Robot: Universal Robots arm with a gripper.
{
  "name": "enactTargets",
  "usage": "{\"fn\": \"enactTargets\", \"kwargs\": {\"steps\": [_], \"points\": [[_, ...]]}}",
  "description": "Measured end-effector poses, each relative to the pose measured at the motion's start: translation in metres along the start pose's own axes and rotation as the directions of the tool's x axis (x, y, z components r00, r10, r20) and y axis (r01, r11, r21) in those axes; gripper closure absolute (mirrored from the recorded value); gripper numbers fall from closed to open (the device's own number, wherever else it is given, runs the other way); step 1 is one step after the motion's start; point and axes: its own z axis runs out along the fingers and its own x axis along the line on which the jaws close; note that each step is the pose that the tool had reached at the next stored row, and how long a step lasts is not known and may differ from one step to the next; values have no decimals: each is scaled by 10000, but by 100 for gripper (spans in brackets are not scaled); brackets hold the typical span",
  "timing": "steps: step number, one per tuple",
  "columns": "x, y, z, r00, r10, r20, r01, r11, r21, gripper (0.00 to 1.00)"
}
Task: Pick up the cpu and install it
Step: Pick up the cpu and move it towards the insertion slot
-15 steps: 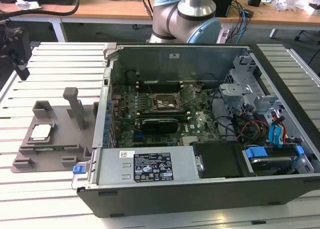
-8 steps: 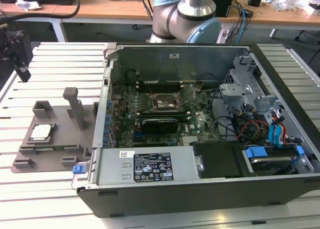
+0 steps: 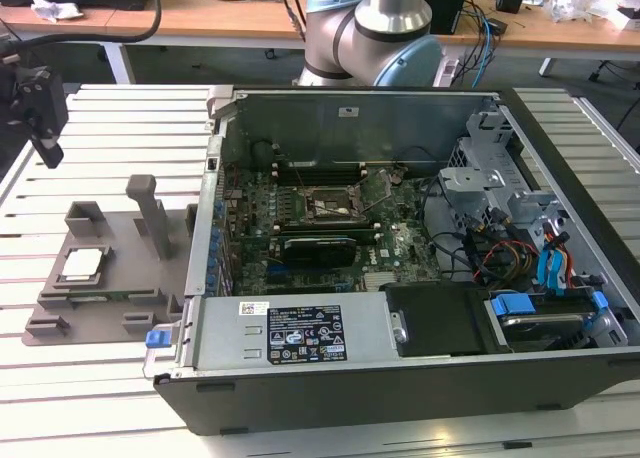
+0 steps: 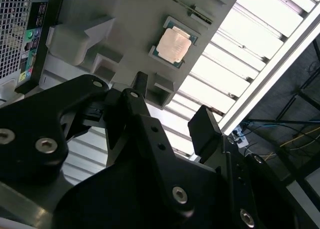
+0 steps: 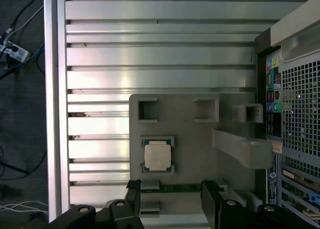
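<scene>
Your slatted counter (image 3: 120, 143) carries the open computer case (image 3: 420, 113), whose side wall stands just beside the grey tray (image 3: 115, 278) on the exterior view's left. Bare slats lie free between the tray's far side and the counter's edge. The cpu (image 3: 83, 264) lies flat in a square recess on the tray, with an upright post (image 3: 150, 208) rising between it and the case. In the first wrist view your claw (image 5: 172, 185) hangs above the tray, apart from the cpu, its fingers (image 5: 134, 196) spread wide and gripping nothing.
</scene>
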Motion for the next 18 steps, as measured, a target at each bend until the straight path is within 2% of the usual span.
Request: {"fn": "enactTargets", "kwargs": {"steps": [18], "points": [[4, 1, 144, 10000, 0, 1, 0, 10000, 0, 40]]}}
